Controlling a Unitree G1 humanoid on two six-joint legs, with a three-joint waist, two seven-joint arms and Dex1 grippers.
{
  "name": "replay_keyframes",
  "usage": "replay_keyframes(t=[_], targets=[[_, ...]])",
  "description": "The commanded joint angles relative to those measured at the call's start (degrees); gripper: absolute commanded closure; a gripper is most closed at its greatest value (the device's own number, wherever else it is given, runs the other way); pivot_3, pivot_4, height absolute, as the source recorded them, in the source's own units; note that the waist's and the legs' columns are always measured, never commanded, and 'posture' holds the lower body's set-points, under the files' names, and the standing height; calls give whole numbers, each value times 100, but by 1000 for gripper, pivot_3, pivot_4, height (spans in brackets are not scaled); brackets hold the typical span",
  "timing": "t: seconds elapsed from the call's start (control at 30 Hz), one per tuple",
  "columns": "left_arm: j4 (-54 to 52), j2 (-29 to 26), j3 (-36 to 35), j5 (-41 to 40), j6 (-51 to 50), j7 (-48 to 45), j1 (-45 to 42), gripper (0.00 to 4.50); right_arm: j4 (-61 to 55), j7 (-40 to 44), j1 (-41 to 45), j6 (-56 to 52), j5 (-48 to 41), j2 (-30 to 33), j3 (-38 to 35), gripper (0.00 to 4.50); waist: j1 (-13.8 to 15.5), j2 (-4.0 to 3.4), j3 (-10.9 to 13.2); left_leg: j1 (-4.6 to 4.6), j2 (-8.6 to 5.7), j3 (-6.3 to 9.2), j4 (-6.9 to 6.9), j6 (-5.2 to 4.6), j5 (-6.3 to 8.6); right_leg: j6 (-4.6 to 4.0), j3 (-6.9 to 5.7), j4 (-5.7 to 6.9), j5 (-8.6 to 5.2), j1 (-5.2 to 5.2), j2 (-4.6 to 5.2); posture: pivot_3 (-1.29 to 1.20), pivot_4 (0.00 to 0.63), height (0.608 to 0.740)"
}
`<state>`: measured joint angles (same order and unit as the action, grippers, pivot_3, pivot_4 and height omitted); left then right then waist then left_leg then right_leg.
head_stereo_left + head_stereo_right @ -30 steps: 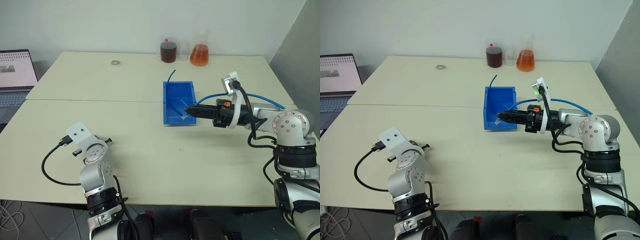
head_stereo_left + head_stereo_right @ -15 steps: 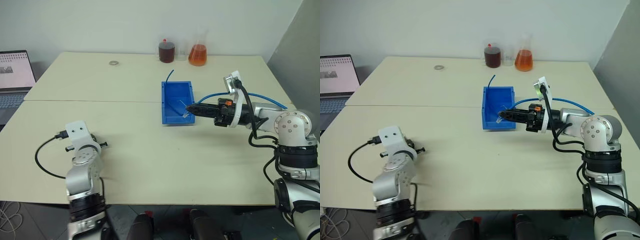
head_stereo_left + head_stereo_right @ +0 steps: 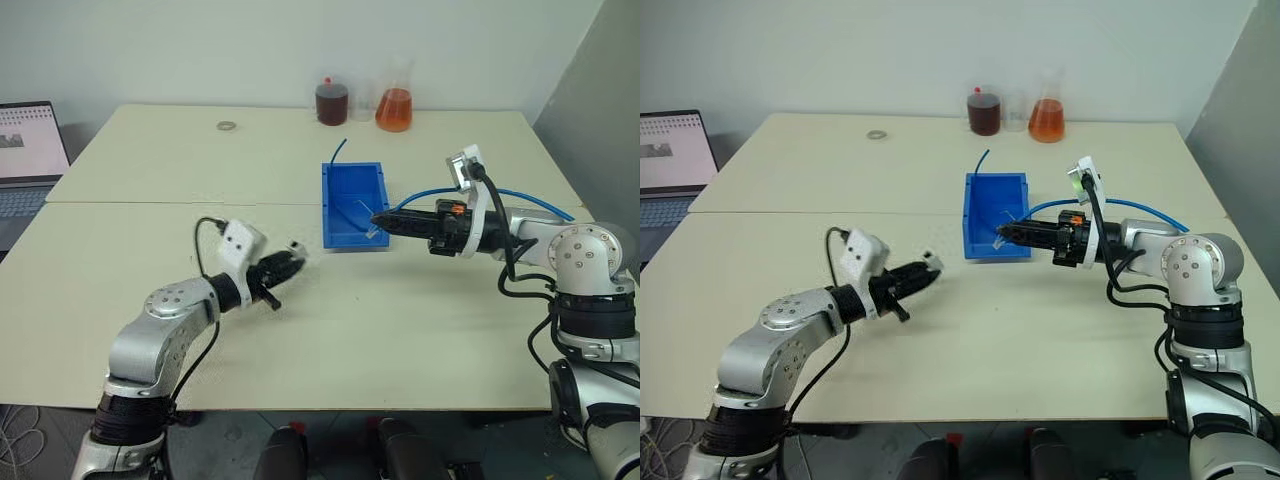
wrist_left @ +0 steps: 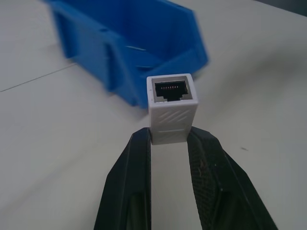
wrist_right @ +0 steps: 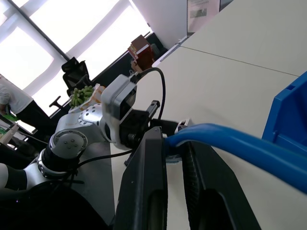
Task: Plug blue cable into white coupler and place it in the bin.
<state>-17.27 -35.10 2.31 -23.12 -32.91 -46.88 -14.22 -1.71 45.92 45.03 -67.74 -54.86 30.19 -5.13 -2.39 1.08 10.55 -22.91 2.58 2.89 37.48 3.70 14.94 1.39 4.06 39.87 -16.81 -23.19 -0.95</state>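
Two grippers are over the pale table [image 3: 420,330] and both are loaded. The left gripper [image 4: 170,139] has its black fingers [image 4: 129,182] pinched on the base of the white coupler [image 4: 171,106], whose dark socket faces up and back toward the wrist camera. From the head views, that coupler [image 3: 296,245] hangs above the tabletop, near the bin's front left corner but apart from it. Across the way, the right gripper [image 3: 378,218] reaches in level from the right, fingers pressed together on the blue cable [image 5: 225,140] close to its end, with its tip sitting over the bin's front right corner. From there the cable [image 3: 520,195] arcs back over the right arm toward the table's right edge. A short blue stub [image 3: 342,149] pokes up at the bin's far rim. At the back of the table stand a dark bottle [image 3: 331,102] and a flask of orange liquid [image 3: 394,106], with a small ring [image 3: 228,126] further left and a laptop [image 3: 28,150] at the left edge.
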Motion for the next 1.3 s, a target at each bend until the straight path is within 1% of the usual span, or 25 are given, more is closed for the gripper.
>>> replay_keyframes(t=[0.03,0.1,0.3,0.57,0.63,0.73,0.93,1.07,1.17,1.3], targets=[[55,-253,427,-129,632,-1202,82,3749,-356,190,93,179,74,56,142,4336,-2,-1,1,0,0,0,0,0,0,0,0,0,0,-1,0,0,150,740],[383,-244,593,-10,945,-1482,-11,3749,-428,282,69,239,137,83,246,4336,4,-1,1,-2,0,0,0,-1,0,0,-2,-1,-1,-1,0,0,150,740],[1543,-142,1160,674,2184,-2177,-415,3749,-751,734,-93,651,544,282,740,4336,21,-1,1,-5,-2,1,1,-2,1,1,-4,-6,-1,-1,0,0,150,740],[2876,105,1470,1222,3364,-2647,-927,3749,-1083,991,-357,1126,964,340,1167,4336,49,-1,1,-6,-2,2,3,-2,1,1,-5,-4,-1,-2,0,0,150,740],[3079,183,1482,1297,3535,-2674,-991,3749,-1162,1016,-479,1453,1273,322,1384,4336,49,-1,1,-7,-2,2,4,-3,1,1,-4,-4,-1,-3,0,0,150,740],[3202,230,1467,1347,3684,-2726,-1006,3749,-1188,1042,-573,1721,1511,291,1528,4336,52,-1,1,-7,-2,3,6,-3,1,1,-5,-2,-1,-2,0,0,150,740],[3394,329,1409,1397,3769,-2653,-1068,3749,-1020,1163,-870,2850,2460,204,2112,4336,51,-1,1,-6,-2,5,15,-3,1,1,-7,2,-1,1,0,0,150,740],[3515,430,1385,1411,3688,-2562,-1182,3749,-669,1273,-991,3608,3030,47,2411,4336,52,-1,1,-8,-3,6,28,-3,1,2,-8,8,-1,2,1,0,150,740],[3625,481,1407,1458,3711,-2540,-1241,3749,-369,1411,-1019,4088,3325,-51,2562,4336,52,-1,1,-7,-2,7,35,-3,1,3,-7,10,0,3,0,0,150,740],[3710,534,1395,1485,3700,-2521,-1304,3749,-113,1588,-999,4460,3571,-139,2644,4336,52,-1,1,-6,-3,8,37,-3,1,3,-8,12,0,4,-1,0,150,740]])
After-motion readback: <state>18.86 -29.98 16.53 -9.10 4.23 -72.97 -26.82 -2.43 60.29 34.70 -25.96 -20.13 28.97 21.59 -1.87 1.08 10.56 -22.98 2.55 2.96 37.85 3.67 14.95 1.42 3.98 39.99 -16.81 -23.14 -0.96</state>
